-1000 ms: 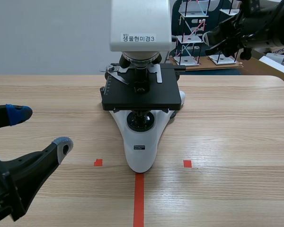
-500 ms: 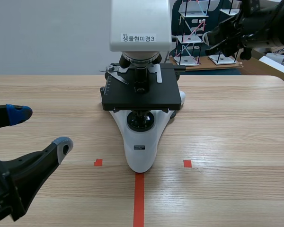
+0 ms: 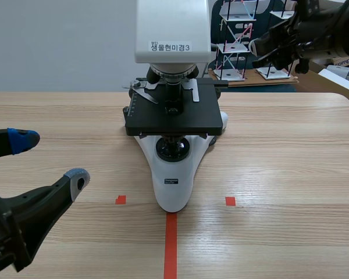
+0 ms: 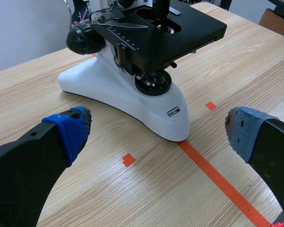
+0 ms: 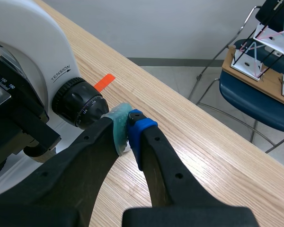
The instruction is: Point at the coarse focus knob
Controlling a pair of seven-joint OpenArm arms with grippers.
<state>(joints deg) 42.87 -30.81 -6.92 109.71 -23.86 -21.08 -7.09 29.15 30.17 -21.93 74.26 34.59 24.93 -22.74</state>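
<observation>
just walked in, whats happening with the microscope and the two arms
The right arm's claw is shut on nothing, with its tips up and to the right of the black focus knob on the side of the microscope, pointing at it. The left claw hangs open, low over the table, apart from the microscope.

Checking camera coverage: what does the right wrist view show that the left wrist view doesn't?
Only right wrist: the right gripper, shut, tips close by a numbered knob; a blue chair past the table. Only left wrist: the left gripper, open; the microscope's front foot and light lens. Both: the white microscope, wooden table, orange tape.
</observation>
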